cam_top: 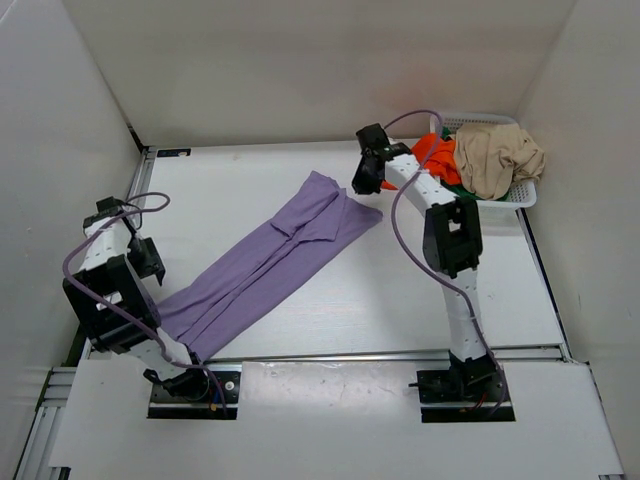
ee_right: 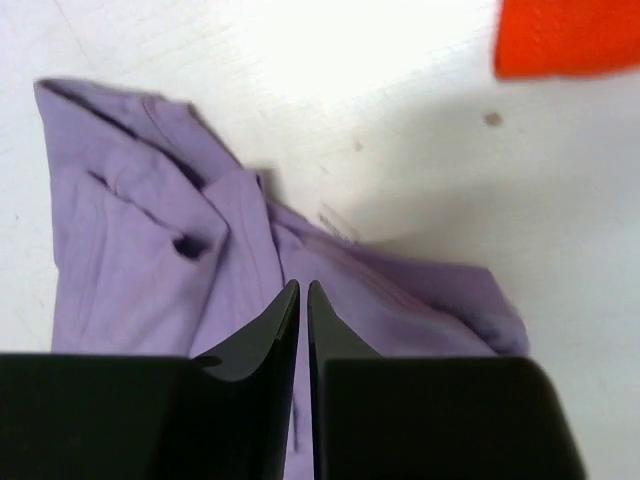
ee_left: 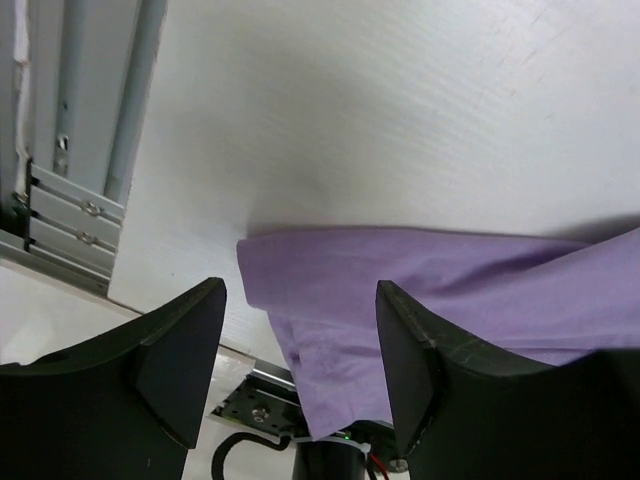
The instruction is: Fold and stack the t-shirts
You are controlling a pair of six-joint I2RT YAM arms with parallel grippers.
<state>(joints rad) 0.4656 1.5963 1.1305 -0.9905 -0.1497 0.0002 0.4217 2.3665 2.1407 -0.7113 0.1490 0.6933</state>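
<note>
A lavender t-shirt (cam_top: 270,260) lies stretched in a long diagonal band across the table, its lower end (ee_left: 400,290) reaching the near edge by the left arm's base. My left gripper (ee_left: 300,287) hovers over that end, open, with nothing between its fingers; in the top view the left gripper (cam_top: 150,258) sits just left of the band. My right gripper (ee_right: 302,285) hangs above the shirt's bunched upper end (ee_right: 130,240), shut and holding nothing; in the top view the right gripper (cam_top: 365,180) is at the far end. An orange-red t-shirt (cam_top: 435,155) and a beige one (cam_top: 498,155) are piled in the basket.
The white mesh basket (cam_top: 525,197) stands at the back right corner, with the orange-red cloth (ee_right: 565,35) spilling over its left side. White walls enclose the table on three sides. A metal rail (ee_left: 70,230) runs along the left edge.
</note>
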